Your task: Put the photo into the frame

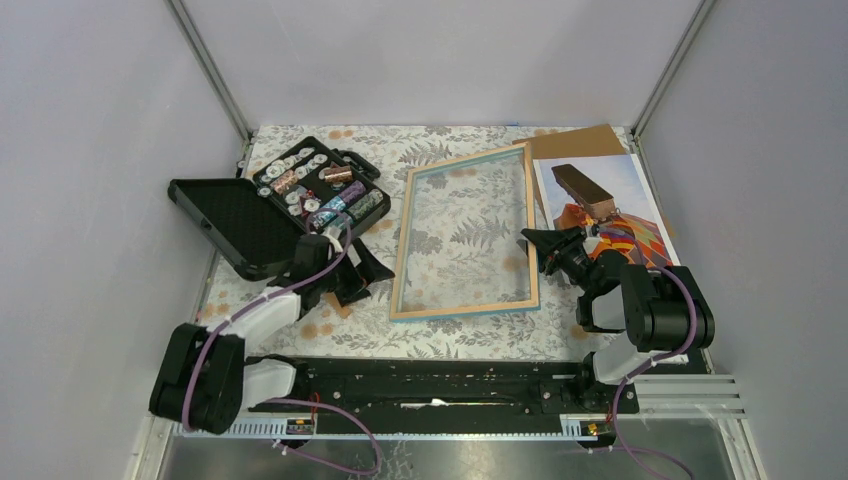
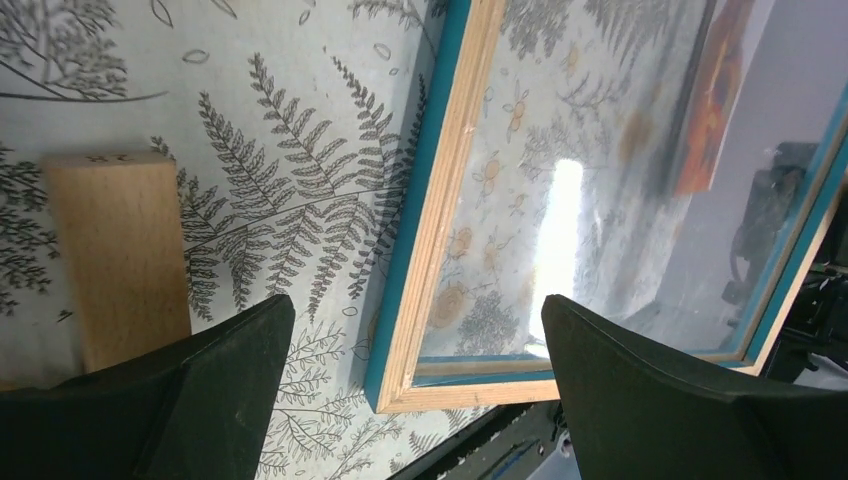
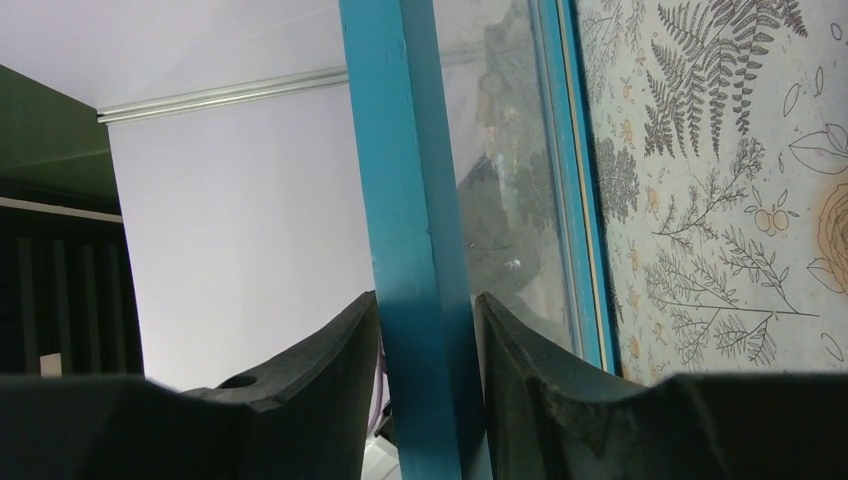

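Observation:
The frame (image 1: 404,245) sits mid-table with its light wood back up and its blue face down. My right gripper (image 1: 528,238) is shut on the frame's right rim. In the right wrist view the blue rim (image 3: 400,150) runs between the two fingers of that gripper (image 3: 425,300). The photo (image 1: 640,190), a balloon print, lies face up at the right behind that arm. My left gripper (image 1: 365,278) is open and holds nothing. In the left wrist view it (image 2: 418,305) hovers over the frame's near left corner (image 2: 450,200).
A black case (image 1: 320,190) of small parts stands open at the back left, its lid (image 1: 240,225) flat beside it. A small wooden block (image 2: 120,250) lies by the left gripper. A brown backing board (image 1: 580,140) lies under the photo's far end.

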You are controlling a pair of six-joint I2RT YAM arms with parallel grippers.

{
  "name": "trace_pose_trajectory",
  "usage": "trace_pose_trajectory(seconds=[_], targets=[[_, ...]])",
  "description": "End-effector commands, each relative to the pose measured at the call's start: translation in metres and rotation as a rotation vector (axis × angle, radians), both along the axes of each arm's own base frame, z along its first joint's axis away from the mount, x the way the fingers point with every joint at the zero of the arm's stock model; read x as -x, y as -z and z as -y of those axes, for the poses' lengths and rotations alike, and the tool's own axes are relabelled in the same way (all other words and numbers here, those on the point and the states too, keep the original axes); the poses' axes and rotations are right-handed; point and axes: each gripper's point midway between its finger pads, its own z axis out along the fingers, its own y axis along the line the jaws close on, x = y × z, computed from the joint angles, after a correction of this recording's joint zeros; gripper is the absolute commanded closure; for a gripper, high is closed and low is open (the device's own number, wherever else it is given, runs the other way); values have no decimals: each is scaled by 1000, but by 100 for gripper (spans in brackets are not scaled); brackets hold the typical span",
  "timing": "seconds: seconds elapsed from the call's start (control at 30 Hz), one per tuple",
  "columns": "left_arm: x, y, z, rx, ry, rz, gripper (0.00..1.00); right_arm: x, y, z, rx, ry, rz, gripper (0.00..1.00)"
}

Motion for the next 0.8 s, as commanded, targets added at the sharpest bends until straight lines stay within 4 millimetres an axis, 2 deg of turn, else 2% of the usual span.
trace_pose_trajectory(seconds=[0.0, 0.13, 0.23, 0.33, 0.43, 0.6, 0.77], targets=[[-11, -17, -13, -60, -56, 106, 1, 5, -49, -1, 7, -32, 235, 52], [-18, -49, 5, 31, 19, 184, 1, 5, -53, 0, 5, -34, 247, 55], [-26, -62, 12, 53, 46, 208, 1, 4, -57, 0, -2, -34, 253, 62], [-35, -62, 14, 50, 47, 206, 1, 3, -60, 1, -1, -29, 261, 71], [-41, -58, 21, 56, 65, 195, 1, 3, -58, 1, -4, -32, 254, 76], [-45, -45, 26, 20, 75, 176, 1, 2, -56, 0, 2, -35, 252, 80], [-48, -42, 35, 23, 93, 170, 1, 2, -53, 0, 6, -36, 248, 81]])
